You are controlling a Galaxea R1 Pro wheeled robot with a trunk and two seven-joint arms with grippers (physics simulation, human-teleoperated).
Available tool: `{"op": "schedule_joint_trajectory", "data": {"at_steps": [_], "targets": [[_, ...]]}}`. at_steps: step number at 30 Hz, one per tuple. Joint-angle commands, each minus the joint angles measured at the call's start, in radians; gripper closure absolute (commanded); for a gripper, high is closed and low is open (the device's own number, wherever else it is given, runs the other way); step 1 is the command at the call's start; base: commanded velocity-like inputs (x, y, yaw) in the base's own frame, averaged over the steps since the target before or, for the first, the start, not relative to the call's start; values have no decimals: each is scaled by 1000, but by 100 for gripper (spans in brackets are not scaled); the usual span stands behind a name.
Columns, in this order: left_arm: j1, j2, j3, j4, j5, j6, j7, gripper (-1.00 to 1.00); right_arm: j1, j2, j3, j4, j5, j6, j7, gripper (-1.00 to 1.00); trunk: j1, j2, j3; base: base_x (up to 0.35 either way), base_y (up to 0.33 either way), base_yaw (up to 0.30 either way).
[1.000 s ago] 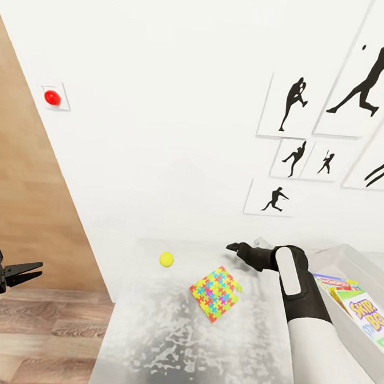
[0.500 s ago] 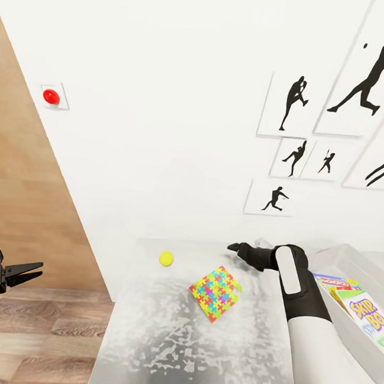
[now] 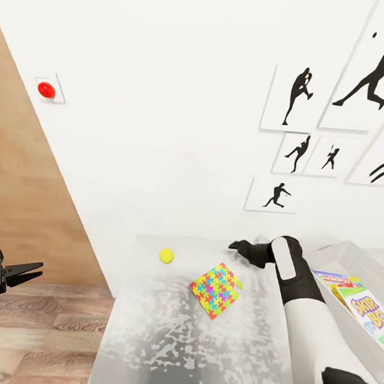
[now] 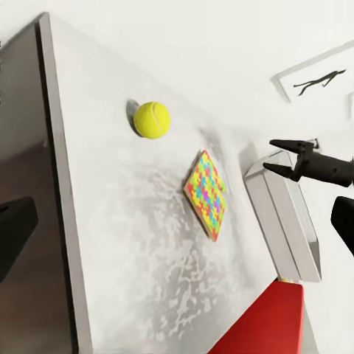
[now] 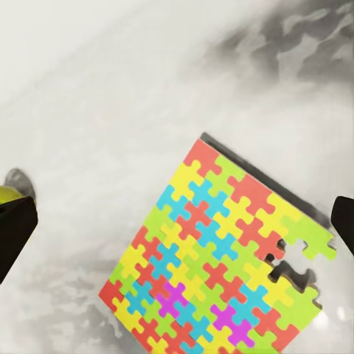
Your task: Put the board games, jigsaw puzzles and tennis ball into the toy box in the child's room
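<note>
- One jigsaw puzzle (image 3: 216, 290) lies flat on the grey table (image 3: 160, 352), turned like a diamond, about in the middle of the top.
- We see the little yellow tennis ball (image 3: 166, 255) on the table too, near the puzzle and closer to the white wall (image 3: 163, 125).
- Our right gripper (image 3: 238, 245) hangs over the table's back edge, close to the wall. Its two fingers are spread apart and hold nothing.
- From the right wrist we look down on the puzzle, and a bit of the ball peeks out beside one dark fingertip (image 5: 15, 228).
- Our left gripper (image 3: 31, 270) is off the table's side, over the wood floor (image 3: 34, 329). Its fingers are spread a little and hold nothing.
- The toy box (image 3: 349, 258) sits at the table's far end, past our right arm.
- Inside the box we see board games: a Skip-Bo box (image 3: 373, 313) and a box with a red top (image 3: 330, 280) tucked behind it.
- Black pictures of players (image 3: 299, 96) hang on the wall above the table.
- A red knob (image 3: 46, 90) sits on the wall, well away from the table, next to the brown wood door (image 3: 16, 200).
</note>
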Motion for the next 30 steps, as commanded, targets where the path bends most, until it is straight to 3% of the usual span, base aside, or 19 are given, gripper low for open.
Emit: {"op": "schedule_joint_trajectory", "data": {"at_steps": [1,7,15,30], "targets": [[-1,0,0,0,3,9,-1,-100,-8,1,-3,12,-10,2,-12,-100,1,-2,-4,0,0,0],[-1,0,-4,0,3,9,-1,-100,-65,2,-3,104,-9,-3,-19,-100,1,-2,-13,0,0,0],[-1,0,-7,0,3,9,-1,-100,-141,2,5,276,-5,-99,-26,-100,1,-2,-27,0,0,0],[-1,0,-8,0,3,9,-1,-100,-170,4,7,321,-5,-140,-28,-100,1,-2,-51,0,0,0]]}}
